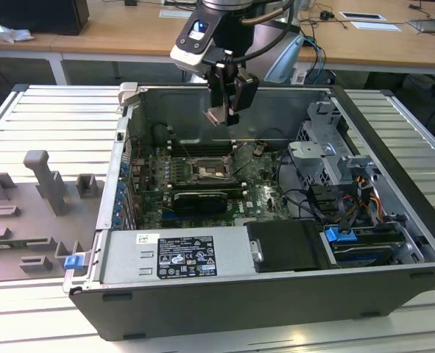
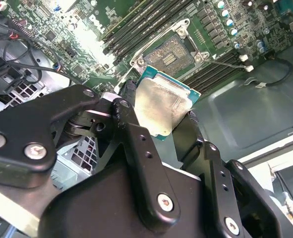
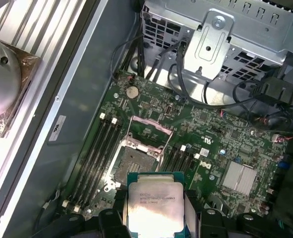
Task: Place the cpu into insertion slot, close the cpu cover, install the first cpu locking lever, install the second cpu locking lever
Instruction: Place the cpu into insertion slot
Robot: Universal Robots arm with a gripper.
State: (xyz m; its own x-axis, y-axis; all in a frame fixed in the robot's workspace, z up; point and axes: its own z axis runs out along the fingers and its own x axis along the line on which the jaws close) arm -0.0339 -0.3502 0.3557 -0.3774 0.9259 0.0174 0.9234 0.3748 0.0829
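Two jaws clamp the cpu [image 2: 161, 106], its metallic top turned away from the insertion slot [image 3: 136, 158].

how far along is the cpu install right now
Done: the cpu is picked up, clamped in the gripper. In hand: it hangs in the air above the empty insertion slot, not yet seated. Left: seating it, closing the cpu cover, which stands open, and both locking steps.
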